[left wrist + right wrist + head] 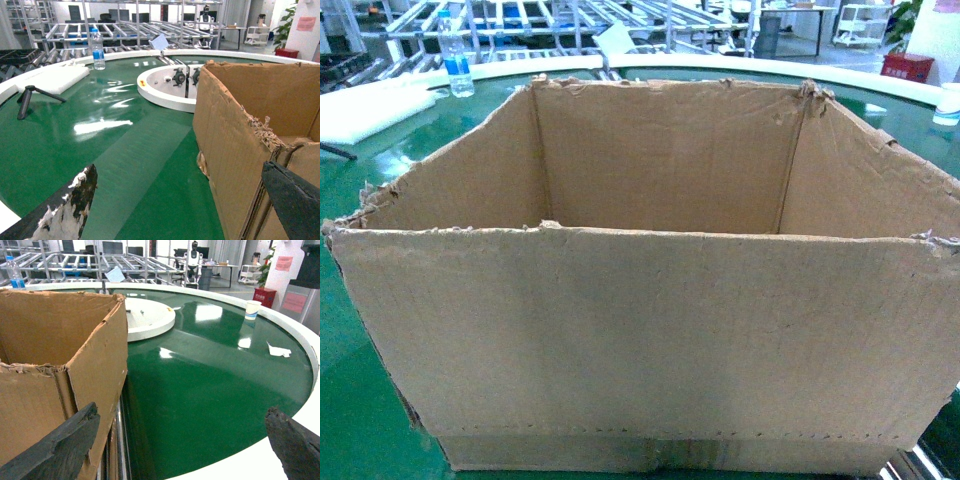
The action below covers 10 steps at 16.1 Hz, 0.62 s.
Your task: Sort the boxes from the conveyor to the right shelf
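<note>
The open cardboard carton (650,350) stands upright on the green conveyor belt (125,150), filling the head view from 9 to 3 o'clock, its torn top edges ragged. The left gripper (190,210) is spread wide, 1 pad in front of the carton's near corner, 1 left of it. The right gripper (175,445) is likewise spread, its 9 o'clock pad against the carton wall. A water bottle (457,62) stands at 11 o'clock, a paper cup (252,309) on the rim.

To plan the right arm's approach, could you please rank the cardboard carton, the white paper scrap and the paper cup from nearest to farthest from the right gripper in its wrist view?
1. Cardboard carton, at the left finger of the right gripper.
2. White paper scrap, on the belt, right.
3. Paper cup, on the rim, beyond it.
</note>
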Tool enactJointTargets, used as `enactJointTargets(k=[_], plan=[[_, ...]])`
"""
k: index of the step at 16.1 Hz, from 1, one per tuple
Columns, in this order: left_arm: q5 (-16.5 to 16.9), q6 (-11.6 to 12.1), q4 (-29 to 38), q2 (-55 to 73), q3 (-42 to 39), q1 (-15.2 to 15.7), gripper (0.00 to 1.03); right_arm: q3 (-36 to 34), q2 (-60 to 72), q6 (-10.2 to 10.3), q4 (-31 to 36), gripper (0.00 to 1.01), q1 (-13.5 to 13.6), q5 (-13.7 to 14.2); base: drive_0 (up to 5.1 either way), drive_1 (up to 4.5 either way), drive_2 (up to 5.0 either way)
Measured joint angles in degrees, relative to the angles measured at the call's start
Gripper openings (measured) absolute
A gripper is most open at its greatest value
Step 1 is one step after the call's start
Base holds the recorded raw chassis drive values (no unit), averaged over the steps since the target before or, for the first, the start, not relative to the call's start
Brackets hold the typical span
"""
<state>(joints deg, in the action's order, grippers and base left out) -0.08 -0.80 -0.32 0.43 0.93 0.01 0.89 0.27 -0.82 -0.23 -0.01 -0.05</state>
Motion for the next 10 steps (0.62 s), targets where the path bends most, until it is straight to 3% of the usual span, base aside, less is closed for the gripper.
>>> enactJointTargets(k=[1,2,4,10], plan=[[0.0,-0.02,0.39,0.17,0.0,-0.15,0.98,0.0,0.0,0.0,0.04,0.98,0.0,0.0,0.0,0.0,0.0],[0.17,-0.11,5.79,4.02,0.44,-0.59,0.98,0.07,1.97,-0.04,3.87,0.98,-0.9,-0.68,0.0,0.0,0.0],[0.85,-0.68,12.96,14.19,4.79,-0.74,0.98,2.86,14.25,-0.52,14.64,0.98,0.2,-1.09,0.0,0.0,0.0],[0.63,-0.72,18.86,22.43,10.4,-3.37,0.98,9.05,23.61,-2.51,22.53,0.98,2.82,-0.83,0.0,0.0,0.0]])
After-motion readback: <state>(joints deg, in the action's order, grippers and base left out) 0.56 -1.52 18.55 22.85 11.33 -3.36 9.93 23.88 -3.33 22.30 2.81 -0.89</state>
